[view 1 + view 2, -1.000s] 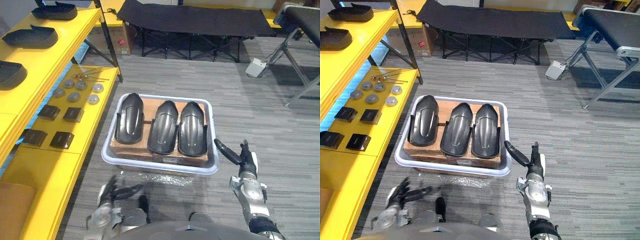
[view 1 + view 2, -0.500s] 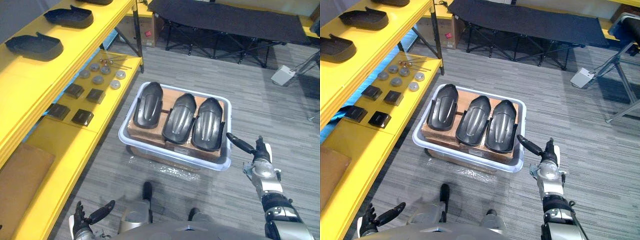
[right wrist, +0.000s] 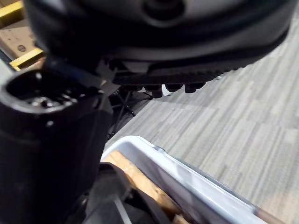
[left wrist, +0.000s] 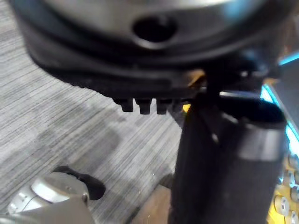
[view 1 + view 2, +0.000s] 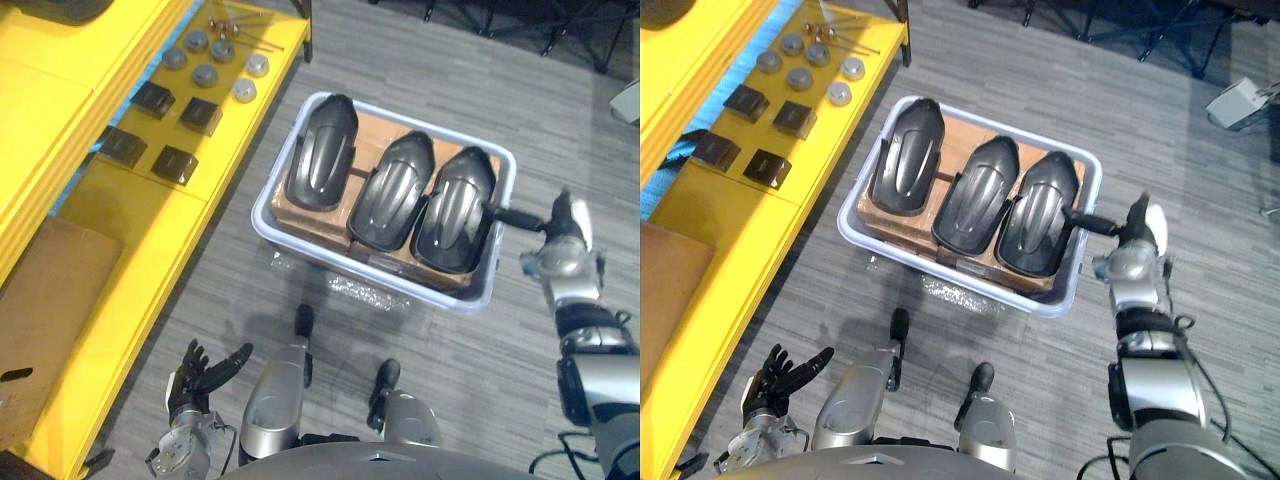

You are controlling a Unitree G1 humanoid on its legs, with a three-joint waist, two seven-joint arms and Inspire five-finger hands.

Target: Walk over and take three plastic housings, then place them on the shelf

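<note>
I see the three plastic housings lying side by side in a pale grey bin [image 5: 268, 222] on the carpeted floor [image 5: 500, 380]. They are glossy black, long, domed shells with a ridged back, each with its narrow end toward 12 o'clock. The left housing [image 5: 322, 152] sits a little apart. The middle housing [image 5: 390, 190] and the right housing [image 5: 455, 208] lie close together, edges touching or nearly so. All three rest on brown cardboard [image 5: 375, 135] that fills the bin. None is on the shelf.

My right hand [image 5: 560, 245] is at 3 o'clock of the bin, just outside its rim. One dark digit is stretched straight toward 9 o'clock, over the rim, with its tip at the right housing's edge. I cannot tell whether it touches. The fingers [image 3: 174, 87] look straight and hold nothing.

My left hand [image 5: 200, 375] hangs low at 7 o'clock of the bin, well apart from it. Its fingers are spread wide and empty.

The yellow shelf [image 5: 60, 130] runs along 9 o'clock of the bin. On its lower level are round grey discs [image 5: 205, 75], black square blocks [image 5: 160, 110] and a brown sheet [image 5: 40, 300]. Crumpled clear film [image 5: 350, 290] pokes out at 6 o'clock under the bin. A small white box [image 5: 1240, 100] lies on the floor at 2 o'clock.
</note>
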